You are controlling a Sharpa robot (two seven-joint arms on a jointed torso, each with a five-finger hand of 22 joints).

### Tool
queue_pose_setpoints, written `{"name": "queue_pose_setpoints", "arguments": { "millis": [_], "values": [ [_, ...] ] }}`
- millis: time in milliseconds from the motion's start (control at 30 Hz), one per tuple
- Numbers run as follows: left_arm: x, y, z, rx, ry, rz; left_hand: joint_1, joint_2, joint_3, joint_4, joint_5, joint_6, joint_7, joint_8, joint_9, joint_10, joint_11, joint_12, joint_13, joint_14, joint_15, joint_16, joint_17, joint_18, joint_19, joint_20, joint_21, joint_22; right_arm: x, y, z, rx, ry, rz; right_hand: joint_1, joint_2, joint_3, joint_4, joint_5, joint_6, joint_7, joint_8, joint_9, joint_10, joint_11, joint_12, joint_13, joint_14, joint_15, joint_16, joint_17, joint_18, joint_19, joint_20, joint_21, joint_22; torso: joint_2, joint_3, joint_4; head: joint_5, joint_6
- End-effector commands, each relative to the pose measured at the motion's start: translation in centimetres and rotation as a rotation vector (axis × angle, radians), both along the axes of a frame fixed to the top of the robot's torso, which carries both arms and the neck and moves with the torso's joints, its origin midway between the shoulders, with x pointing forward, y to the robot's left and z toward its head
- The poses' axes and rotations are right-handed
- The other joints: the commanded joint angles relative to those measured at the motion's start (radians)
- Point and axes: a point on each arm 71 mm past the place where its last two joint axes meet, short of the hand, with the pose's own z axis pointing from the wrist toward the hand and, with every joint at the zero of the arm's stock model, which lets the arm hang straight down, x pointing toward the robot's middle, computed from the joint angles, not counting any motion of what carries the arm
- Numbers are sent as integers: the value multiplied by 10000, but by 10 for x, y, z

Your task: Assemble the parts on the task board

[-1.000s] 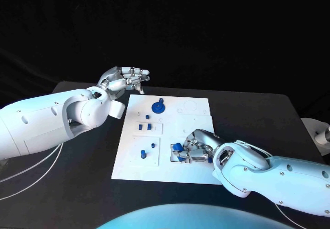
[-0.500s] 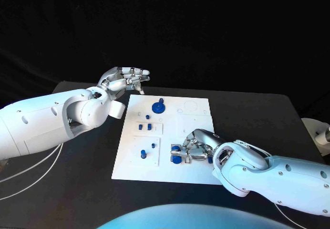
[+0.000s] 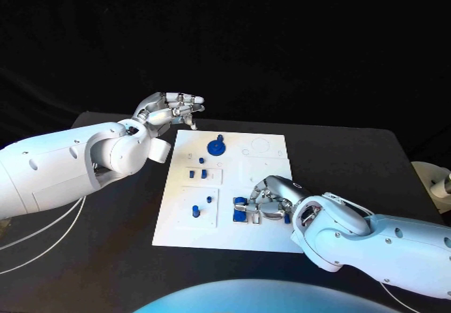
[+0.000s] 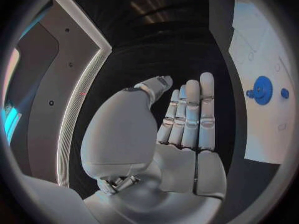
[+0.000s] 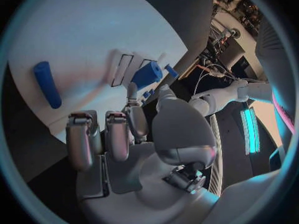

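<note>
The right robot hand [image 3: 270,199] is pinching a small blue part [image 5: 147,74] on the white task board [image 3: 267,233]. The left robot hand [image 3: 172,108] is hanging above the surface [image 3: 357,156], fingers loosely apart, holding nothing.

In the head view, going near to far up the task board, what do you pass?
Right hand over the blue parts at the near edge → small blue peg → pair of blue pegs → blue gear → left hand raised beyond the task board's far corner.

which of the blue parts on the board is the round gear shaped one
The blue gear at the far end of the task board, nearest the left hand. It is a flat toothed disc; the other blue parts are small pegs and blocks.
</note>
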Motion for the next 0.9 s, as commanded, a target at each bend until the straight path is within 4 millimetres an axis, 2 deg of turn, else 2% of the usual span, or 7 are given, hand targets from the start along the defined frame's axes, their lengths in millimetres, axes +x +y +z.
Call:
{"name": "queue_pose_setpoints", "arguments": {
  "millis": [33,67,133,167,333,533,900],
  "values": [
    [-1,-2,1,-110,6,-171,47,76,30,-22,26,-56,-15,58,3,-103,-2,57,13,-91,9,59,-16,66,-10,70,-18,9,-4,0,4,109,-332,261,269,0,23,-19,102,-45,-23,40,2,76,8,59,259,821,-30,35,1302,-149,951,-78,69,2508,0,7,-2,14,6],
    [-1,-1,1,-108,7,-167,47,76,30,-22,26,-56,-15,58,3,-103,-2,57,13,-91,9,59,-16,66,-10,70,-18,9,-5,-1,5,109,-336,289,592,-9,65,-106,298,-39,-39,53,0,114,-3,124,318,829,-40,48,1341,-155,958,-88,94,2518,-2,5,-9,18,12],
    [-1,-1,1,-107,7,-162,47,76,30,-22,26,-56,-15,58,3,-103,-2,57,13,-91,9,59,-16,66,-10,70,-18,9,-6,-2,5,90,-327,341,906,-11,65,-72,425,-32,-49,65,-12,145,-17,169,366,835,-51,58,1373,-164,970,-95,134,2533,-4,3,-13,20,14],
    [-1,-1,1,-107,7,-162,47,76,30,-22,26,-56,-15,58,3,-103,-2,57,13,-91,9,59,-16,66,-10,70,-18,9,-7,-2,5,70,-312,369,1277,1,103,-87,473,-31,-61,66,-31,176,-30,215,412,840,-60,68,1404,-169,977,-109,158,2542,-5,2,-14,22,17],
    [-1,-1,1,-108,9,-167,47,76,30,-22,26,-56,-15,58,3,-103,-2,57,13,-91,9,59,-16,66,-10,70,-18,9,-7,-3,5,-12,-247,467,1714,6,96,-68,464,-14,-70,64,-70,207,-39,255,465,846,-71,81,1443,-176,988,-117,192,2556,-2,1,-15,19,12],
    [-1,-1,1,-108,12,-172,47,76,30,-22,26,-56,-15,58,3,-103,-2,57,13,-91,9,59,-16,66,-10,70,-18,9,-7,0,3,-103,-156,592,1781,12,93,-64,464,-9,-71,63,-78,219,-41,278,486,848,-72,83,1450,-179,991,-118,206,2561,-1,-4,16,7,-1],
    [-1,-1,1,-106,13,-167,45,95,44,-18,26,-56,-10,70,6,-113,1,90,18,-93,12,66,-25,63,-9,70,-11,14,-2,-1,-2,-472,-64,566,1955,97,108,-51,474,23,-82,68,-101,246,-50,321,530,849,-78,85,1457,-179,992,-123,206,2561,-2,-13,11,46,-26]
  ]
}}
